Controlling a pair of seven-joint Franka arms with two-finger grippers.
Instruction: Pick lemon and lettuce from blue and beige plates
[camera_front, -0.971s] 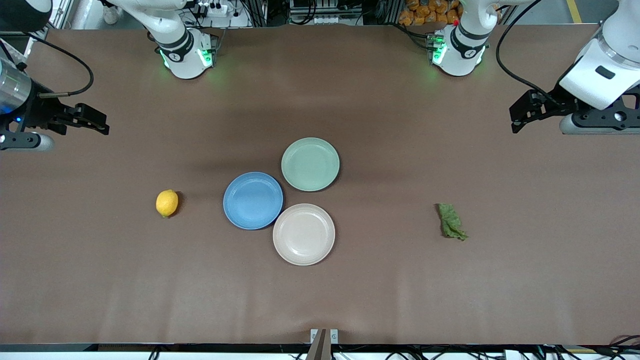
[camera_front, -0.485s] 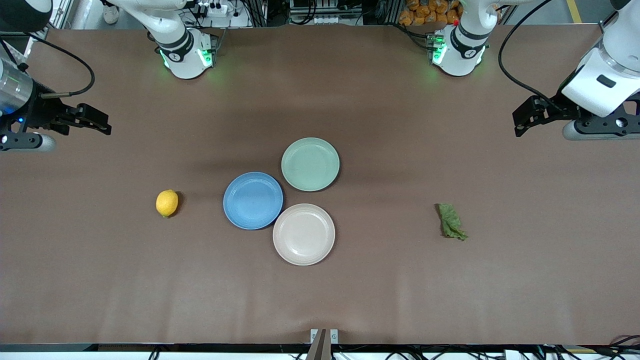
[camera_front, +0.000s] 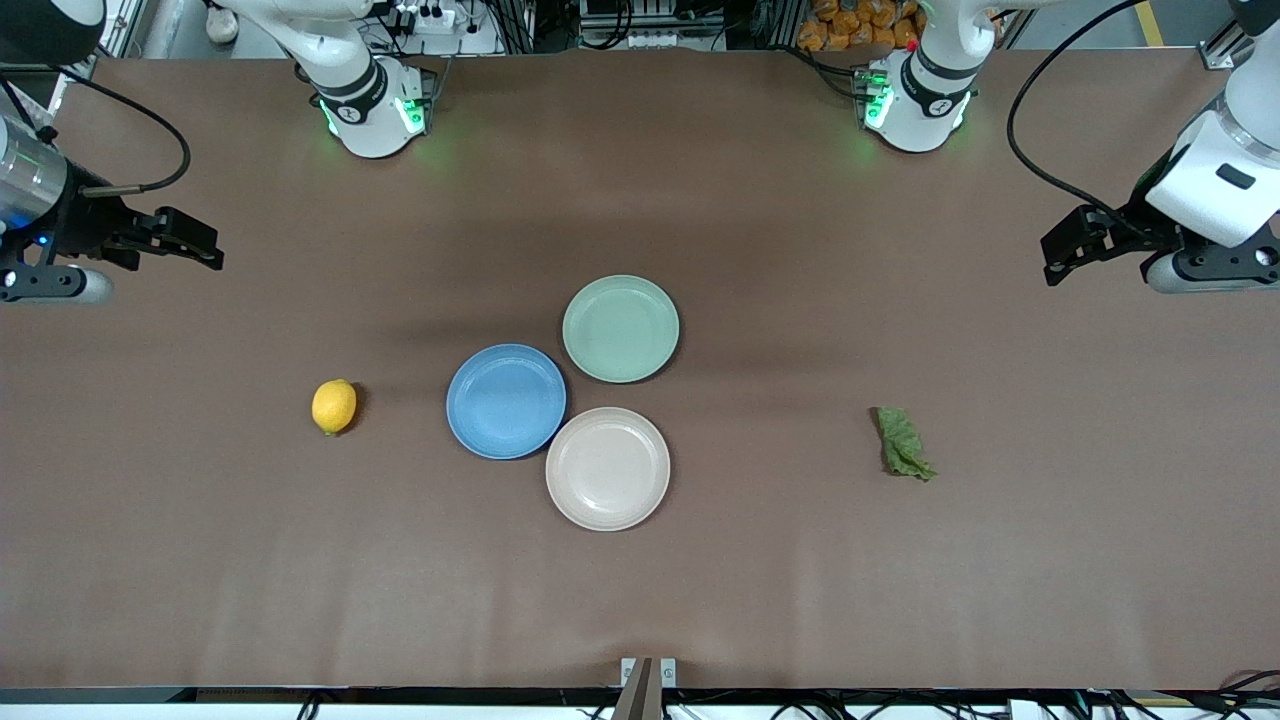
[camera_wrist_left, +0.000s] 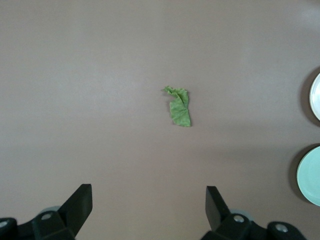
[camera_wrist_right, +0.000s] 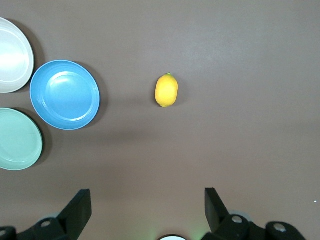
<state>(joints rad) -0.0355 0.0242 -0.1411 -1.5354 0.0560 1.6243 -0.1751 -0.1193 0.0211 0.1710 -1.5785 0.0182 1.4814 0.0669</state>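
Observation:
The lemon (camera_front: 334, 406) lies on the bare table toward the right arm's end, beside the blue plate (camera_front: 506, 401); it also shows in the right wrist view (camera_wrist_right: 166, 90). The lettuce (camera_front: 904, 443) lies on the bare table toward the left arm's end, and shows in the left wrist view (camera_wrist_left: 179, 106). The beige plate (camera_front: 608, 468) touches the blue plate and holds nothing. Both plates are bare. My right gripper (camera_front: 205, 252) is open and empty, high over the table's edge at the right arm's end. My left gripper (camera_front: 1060, 258) is open and empty, high over the left arm's end.
A pale green plate (camera_front: 621, 328) sits bare, farther from the front camera than the blue and beige plates and close to them. The two arm bases (camera_front: 372, 100) stand along the table's back edge.
My left gripper has drawn back toward the left arm's end of the table. My right gripper has hardly moved. Lemon, lettuce and plates have stayed put.

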